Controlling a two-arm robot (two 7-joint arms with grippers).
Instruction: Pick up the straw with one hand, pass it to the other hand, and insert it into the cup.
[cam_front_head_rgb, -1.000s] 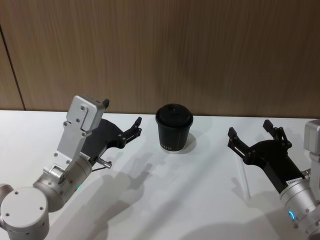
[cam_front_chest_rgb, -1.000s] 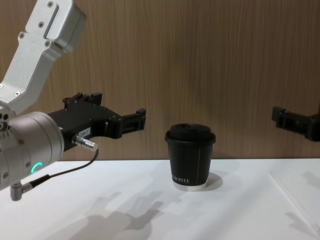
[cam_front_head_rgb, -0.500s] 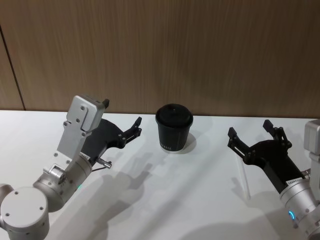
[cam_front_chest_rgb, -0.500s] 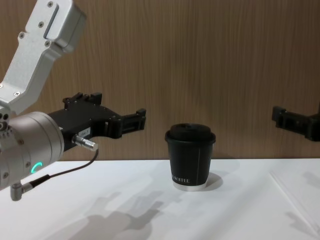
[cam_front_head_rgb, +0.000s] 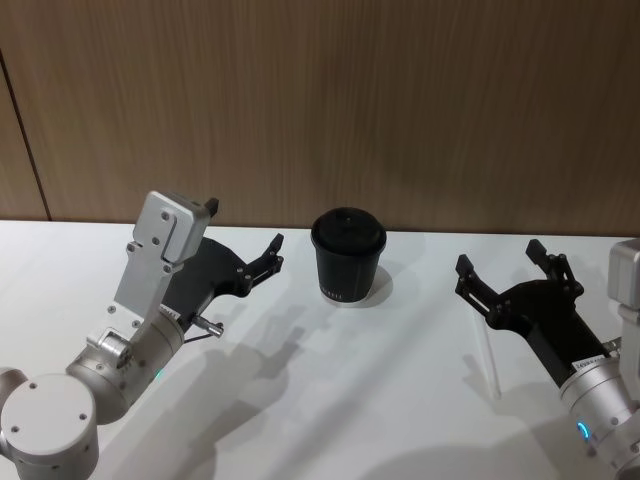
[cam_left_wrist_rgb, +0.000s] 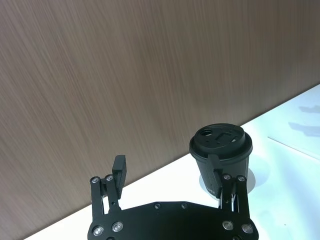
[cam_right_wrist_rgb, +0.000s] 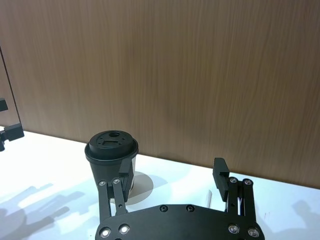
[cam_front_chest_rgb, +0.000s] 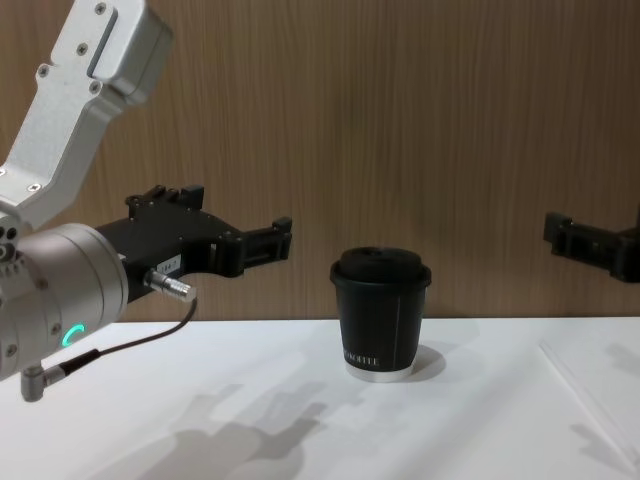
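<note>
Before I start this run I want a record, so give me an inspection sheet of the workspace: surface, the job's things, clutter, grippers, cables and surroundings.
Surface: white table, arm shadows across it.
Job's things: black cup upright near the back wall, lid on; white straw lying flat on the table to the robot's right, not held.
Clutter: nothing seen.
Grippers: left gripper raised to the left of the cup, jaws open, empty; right gripper raised to the right of the cup, close by the straw, jaws open, empty.
Cables: dark cable looping from the left wrist.
Surroundings: wood-panel wall behind the table.
</note>
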